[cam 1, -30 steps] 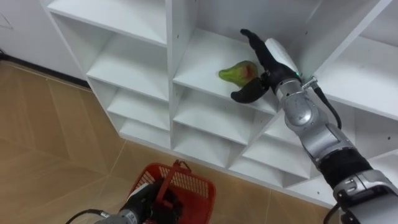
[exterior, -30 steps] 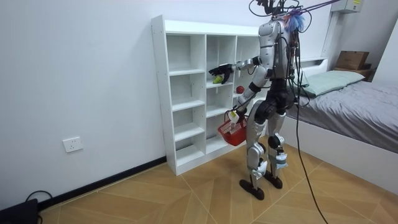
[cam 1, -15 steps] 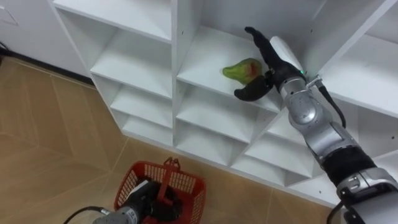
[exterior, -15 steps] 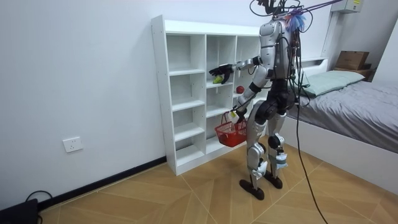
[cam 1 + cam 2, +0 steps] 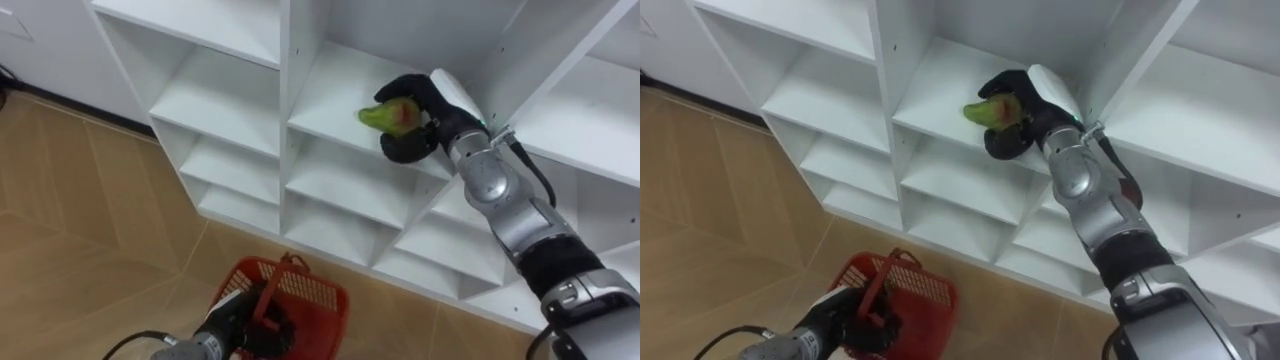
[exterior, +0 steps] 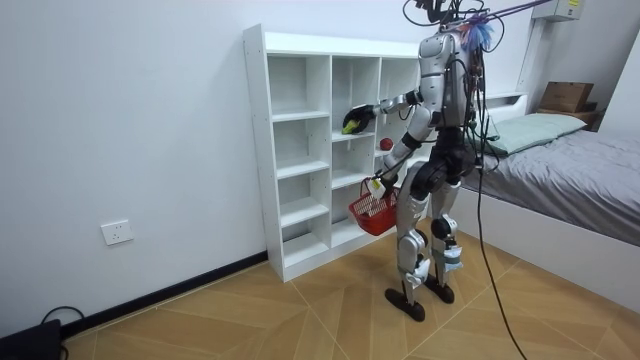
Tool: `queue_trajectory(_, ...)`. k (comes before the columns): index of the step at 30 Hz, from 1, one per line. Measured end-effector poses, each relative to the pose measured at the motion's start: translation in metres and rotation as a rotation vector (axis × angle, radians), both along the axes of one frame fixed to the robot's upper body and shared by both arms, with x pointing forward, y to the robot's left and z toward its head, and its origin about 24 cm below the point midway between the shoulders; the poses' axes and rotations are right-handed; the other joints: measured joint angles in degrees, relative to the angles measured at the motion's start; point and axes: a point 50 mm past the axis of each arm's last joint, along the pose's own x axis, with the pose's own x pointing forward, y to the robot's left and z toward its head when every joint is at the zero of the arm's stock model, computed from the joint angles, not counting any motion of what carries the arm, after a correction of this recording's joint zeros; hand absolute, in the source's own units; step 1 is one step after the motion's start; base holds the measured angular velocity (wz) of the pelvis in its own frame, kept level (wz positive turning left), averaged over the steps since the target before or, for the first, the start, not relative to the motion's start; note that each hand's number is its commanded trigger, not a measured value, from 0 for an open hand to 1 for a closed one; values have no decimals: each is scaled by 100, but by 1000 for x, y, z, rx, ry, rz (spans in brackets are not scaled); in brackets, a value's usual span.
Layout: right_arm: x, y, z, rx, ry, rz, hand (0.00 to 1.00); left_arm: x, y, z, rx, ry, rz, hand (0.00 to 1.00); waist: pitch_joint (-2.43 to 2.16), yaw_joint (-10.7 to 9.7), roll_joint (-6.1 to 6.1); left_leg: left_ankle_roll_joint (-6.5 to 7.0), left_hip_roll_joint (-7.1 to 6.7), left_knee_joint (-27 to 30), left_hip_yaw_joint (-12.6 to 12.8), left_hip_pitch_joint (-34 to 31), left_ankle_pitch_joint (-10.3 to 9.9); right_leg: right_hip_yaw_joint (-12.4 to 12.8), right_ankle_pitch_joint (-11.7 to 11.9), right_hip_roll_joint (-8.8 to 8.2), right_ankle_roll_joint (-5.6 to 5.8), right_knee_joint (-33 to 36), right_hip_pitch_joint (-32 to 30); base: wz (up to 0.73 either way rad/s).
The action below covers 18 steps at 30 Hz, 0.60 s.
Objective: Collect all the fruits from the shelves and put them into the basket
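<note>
Fruit: green, pear-shaped, with a red blush on one side. It is in the middle column of the white shelf unit, in the top compartment as the room view shows it, close to the front edge of that board. Whether it rests on the board or is raised off it cannot be told.

Right hand: reached into that compartment, with fingers and thumb curled round the fruit, fingers over the top and thumb below. The pointed green end pokes out toward the view's left. The right arm runs up from the lower right and crosses in front of the neighbouring column.

Left hand: low, at the bottom edge of the eye view, closed round the upright handle of the basket. The basket is red plastic mesh and hangs off the wooden floor, in front of the unit's lowest compartments. Its contents cannot be made out.

Room view: the robot stands upright close to the shelf unit and faces it, right arm stretched out at chest height, basket at thigh height. A bed is behind it, at the room view's right.
</note>
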Motion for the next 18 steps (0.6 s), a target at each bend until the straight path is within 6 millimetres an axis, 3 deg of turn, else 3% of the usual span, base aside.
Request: queue_trajectory(18, 1, 0, 1, 23, -4, -7, 100, 2, -3, 0, 3, 0, -20, 100, 25, -13, 21, 4, -10, -34, 5, -5, 2, 12, -1, -10, 3, -10, -17, 0)
